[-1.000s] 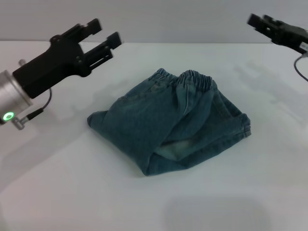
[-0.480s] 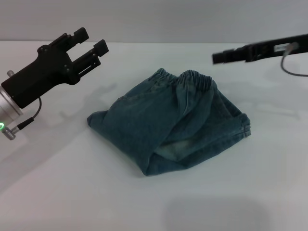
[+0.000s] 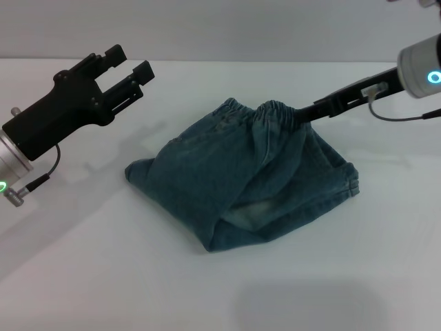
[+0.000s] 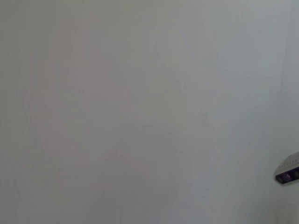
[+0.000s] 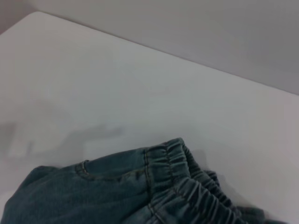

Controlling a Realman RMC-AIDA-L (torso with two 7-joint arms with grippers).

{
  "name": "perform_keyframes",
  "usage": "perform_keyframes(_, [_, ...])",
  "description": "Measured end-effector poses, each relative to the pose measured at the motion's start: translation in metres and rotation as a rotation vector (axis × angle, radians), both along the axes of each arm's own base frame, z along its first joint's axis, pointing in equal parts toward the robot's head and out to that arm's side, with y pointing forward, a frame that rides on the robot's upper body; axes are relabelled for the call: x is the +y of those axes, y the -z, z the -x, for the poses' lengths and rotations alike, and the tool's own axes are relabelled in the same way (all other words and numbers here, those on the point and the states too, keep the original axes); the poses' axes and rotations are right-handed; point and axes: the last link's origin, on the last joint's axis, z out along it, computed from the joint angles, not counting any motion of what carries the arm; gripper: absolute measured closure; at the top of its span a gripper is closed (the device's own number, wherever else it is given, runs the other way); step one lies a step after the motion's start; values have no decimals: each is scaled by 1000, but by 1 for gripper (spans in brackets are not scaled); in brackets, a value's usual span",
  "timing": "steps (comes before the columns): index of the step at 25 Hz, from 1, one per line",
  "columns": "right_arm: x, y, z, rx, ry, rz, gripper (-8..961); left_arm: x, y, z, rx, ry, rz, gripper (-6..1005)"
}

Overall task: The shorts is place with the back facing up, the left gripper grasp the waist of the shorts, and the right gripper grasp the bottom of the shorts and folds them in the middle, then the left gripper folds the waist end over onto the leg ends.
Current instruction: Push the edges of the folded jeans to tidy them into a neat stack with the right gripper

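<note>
- I count one pair of shorts (image 3: 244,183), centre of the head view.
- I count two grippers: left gripper (image 3: 131,62) upper left, right gripper (image 3: 303,114) upper right.

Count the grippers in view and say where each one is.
2. The left gripper hovers over the table, left of the shorts. The right gripper is at the waist.

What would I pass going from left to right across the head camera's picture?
left gripper, hovering above the white table → crumpled denim shorts → right gripper, reaching the shorts' gathered waist.
</note>
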Motion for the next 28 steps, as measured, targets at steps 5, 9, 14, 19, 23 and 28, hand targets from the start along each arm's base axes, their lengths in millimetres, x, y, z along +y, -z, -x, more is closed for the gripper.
perform_keyframes(5, [-2,17,2,-16,-18,-11,408,-2,0,1,-8,-2,0,313])
perform_keyframes(9, [-5,25,0,-31,-20,9,408,-3,-1,2,-26,-10,-5,313])
perform_keyframes(14, [-9,28,-4,-31,-3,24,409,-3,-2,4,-34,-20,-8,313])
perform_keyframes(19, [-13,27,-11,-28,27,36,408,-3,-3,4,-36,-21,-10,313])
perform_keyframes(23, [-17,23,-12,-27,35,58,408,-1,-2,4,-35,-24,-11,314])
perform_keyframes(28, [-16,20,-14,-22,42,40,408,0,-2,3,-35,-23,-10,314])
